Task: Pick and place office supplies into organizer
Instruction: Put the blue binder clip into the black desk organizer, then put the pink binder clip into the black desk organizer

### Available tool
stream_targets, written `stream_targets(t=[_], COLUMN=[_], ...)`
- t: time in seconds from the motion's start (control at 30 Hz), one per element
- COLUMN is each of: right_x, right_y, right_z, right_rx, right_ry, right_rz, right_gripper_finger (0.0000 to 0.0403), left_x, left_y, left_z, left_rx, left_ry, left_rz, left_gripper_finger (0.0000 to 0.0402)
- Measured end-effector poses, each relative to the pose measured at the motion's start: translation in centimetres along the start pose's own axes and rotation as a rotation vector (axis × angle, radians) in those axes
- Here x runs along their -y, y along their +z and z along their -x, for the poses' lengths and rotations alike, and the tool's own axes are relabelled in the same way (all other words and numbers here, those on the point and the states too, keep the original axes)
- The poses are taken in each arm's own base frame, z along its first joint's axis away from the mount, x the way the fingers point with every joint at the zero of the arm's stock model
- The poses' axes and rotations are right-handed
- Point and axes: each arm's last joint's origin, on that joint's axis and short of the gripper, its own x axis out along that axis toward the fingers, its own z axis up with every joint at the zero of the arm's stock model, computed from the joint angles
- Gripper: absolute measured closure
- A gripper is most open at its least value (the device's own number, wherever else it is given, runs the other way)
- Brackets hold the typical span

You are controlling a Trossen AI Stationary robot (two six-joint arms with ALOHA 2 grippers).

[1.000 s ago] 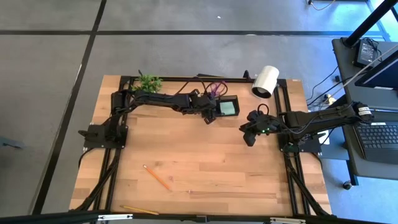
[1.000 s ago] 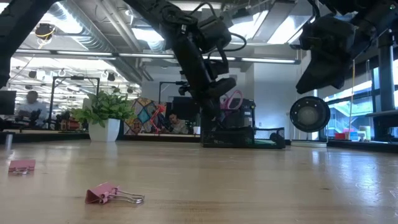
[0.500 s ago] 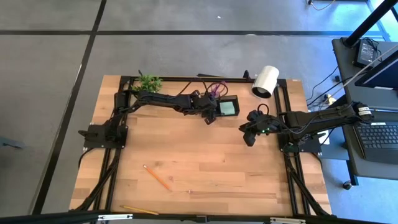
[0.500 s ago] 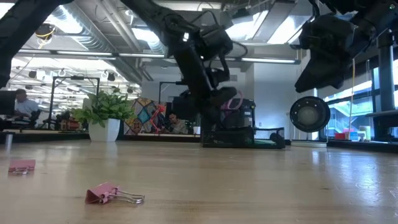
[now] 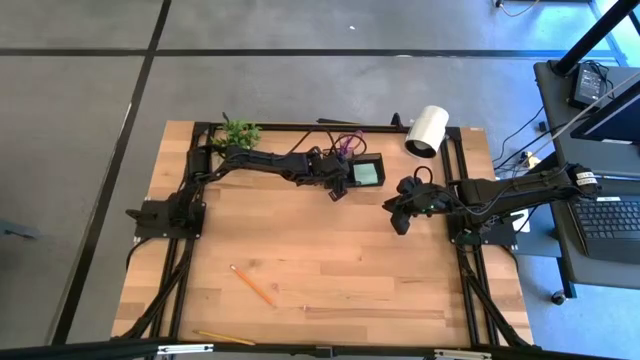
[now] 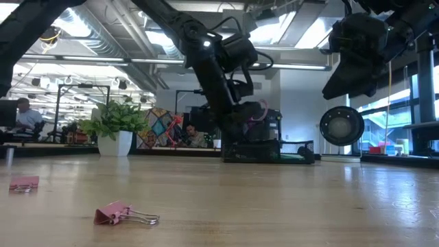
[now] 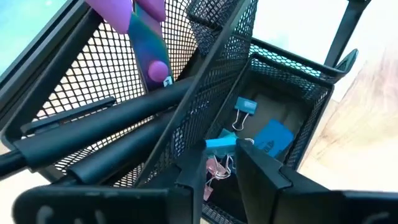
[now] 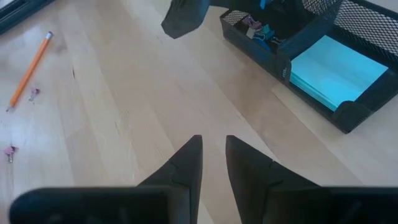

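Broadly, the wooden tabletop (image 5: 330, 260) carried everything, with both dark arms reaching in from its sides toward the far edge. A large white cylinder (image 5: 427, 131) lay at the far right corner and a small green plant (image 5: 240, 130) stood at the far left. Between them sat the black mesh organizer (image 5: 360, 170), with a light-green sticky-note pad (image 5: 367, 173) lying flat in its low open compartment and purple-handled scissors (image 5: 347, 143) standing in its taller part. The left hand (image 5: 338, 186) hung over the organizer's near left corner; in its own wrist view the fingers (image 7: 264, 177) stood slightly apart just above a compartment, with nothing clearly held between them. That compartment held a blue binder clip (image 7: 245, 107), a pink clip (image 7: 214, 168) and a small blue block (image 7: 272, 138). The right hand (image 5: 400, 215) hovered above bare wood to the right of the organizer, its fingers (image 8: 186, 163) close together with a narrow gap, empty. An orange pencil (image 5: 253, 286) lay on the near left part of the tabletop, a yellow pencil (image 5: 225, 338) at the near edge. A pink binder clip (image 6: 125, 214) rested on the wood close to the low camera.
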Motion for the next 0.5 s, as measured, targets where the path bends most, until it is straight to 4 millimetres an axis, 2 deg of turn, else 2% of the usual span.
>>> stream_targets(t=[0.4, 0.5], right_x=[0.0, 0.0], right_y=[0.0, 0.0], right_z=[0.0, 0.0], right_rx=[0.0, 0.0], right_ry=[0.0, 0.0], right_rz=[-0.002, -0.002], right_gripper_finger=[0.0327, 0.0327], left_x=[0.1, 0.6], left_y=[-0.1, 0.0], left_z=[0.1, 1.2], left_rx=[-0.016, -0.013], left_ry=[-0.025, -0.062], left_rz=[-0.011, -0.015], left_gripper_finger=[0.0283, 0.0281])
